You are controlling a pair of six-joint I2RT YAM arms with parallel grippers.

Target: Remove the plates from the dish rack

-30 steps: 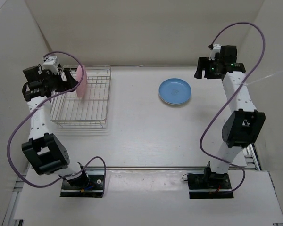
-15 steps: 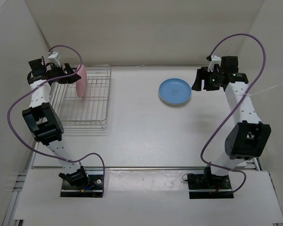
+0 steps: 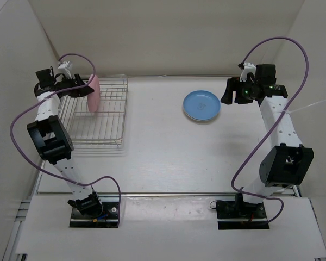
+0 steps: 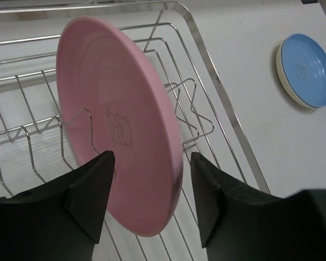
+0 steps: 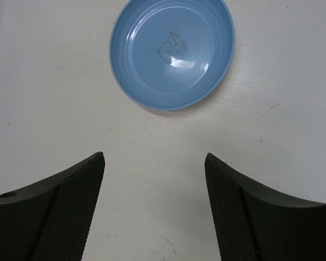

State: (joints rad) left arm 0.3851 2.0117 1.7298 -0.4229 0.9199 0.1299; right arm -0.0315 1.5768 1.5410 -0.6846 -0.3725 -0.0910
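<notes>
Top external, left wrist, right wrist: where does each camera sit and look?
Top external: above, behind the robot, looking down on table, dish rack, both arms.
Left wrist: on that arm, facing the racked pink plate past the left claw.
Right wrist: looking down past the right claw at the blue plate.
Shared: the blue plate, in all three.

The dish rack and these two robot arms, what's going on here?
The robot is emptying the dish rack. The left gripper has its open fingers on either side of the pink plate, which stands upright in the rack, and it has not yet clamped on it. The blue plate lies flat on the table, out of the rack. The right gripper hovers open beside it, holding nothing.
</notes>
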